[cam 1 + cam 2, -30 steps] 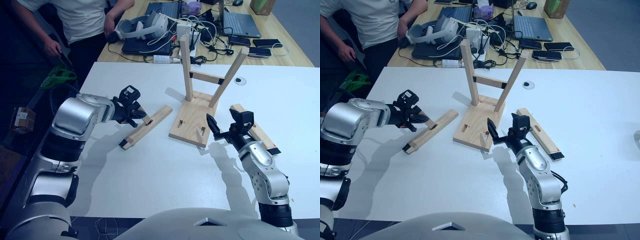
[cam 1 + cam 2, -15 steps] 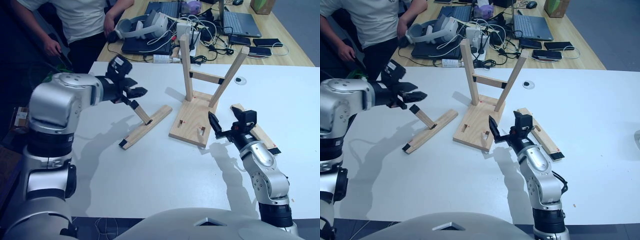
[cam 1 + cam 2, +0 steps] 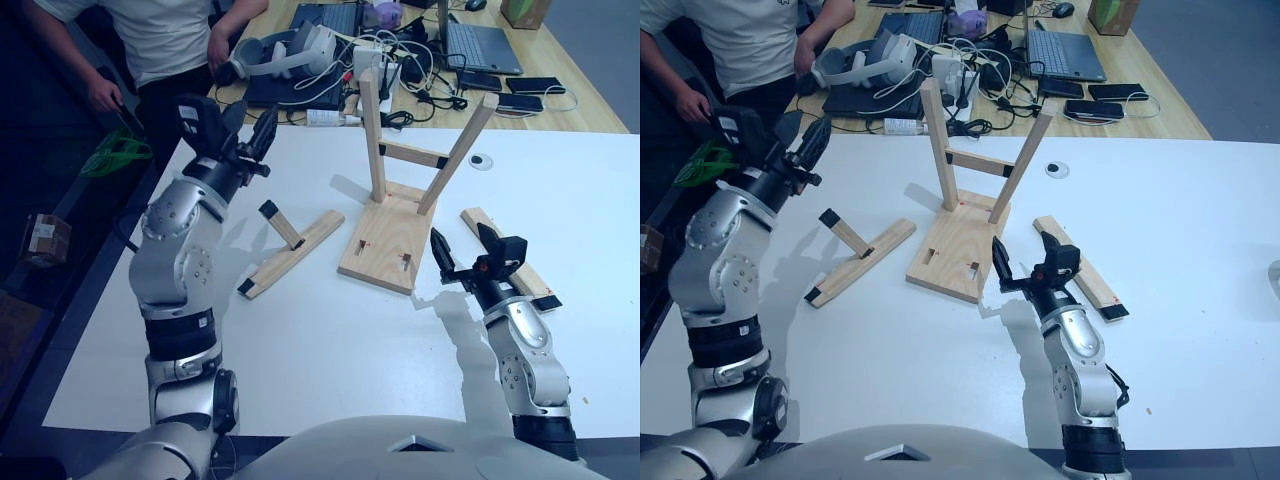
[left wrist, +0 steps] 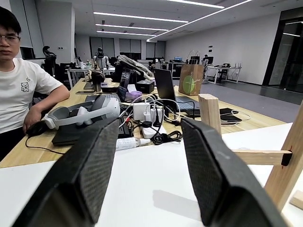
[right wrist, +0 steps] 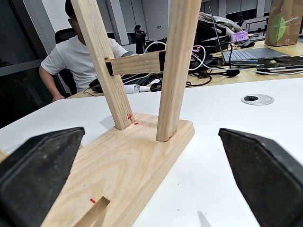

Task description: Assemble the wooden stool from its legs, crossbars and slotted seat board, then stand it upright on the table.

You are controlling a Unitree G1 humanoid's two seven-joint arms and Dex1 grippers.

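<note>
Progress looks about half made from the head views. The seat board lies upside down on the table with two legs standing in its far slots, joined by a crossbar. Its two near slots are empty. A third leg with a short stub fixed to it lies just left of the board. A fourth leg lies to its right. Left to do, as I judge it: seat both loose legs, join the remaining crossbars, and turn the stool upright. The left gripper is raised over the table's far left corner, well apart from every part, its fingers spread and empty. The right gripper hovers low between the board's near right corner and the fourth leg, splayed wide and holding nothing.

Left wrist view: the two dark pads stand far apart with only air between them, and the upright legs and crossbar lie beyond.

Right wrist view: both fingers are spread wide, with the board ahead between them, untouched, and the legs rising from it.
</note>
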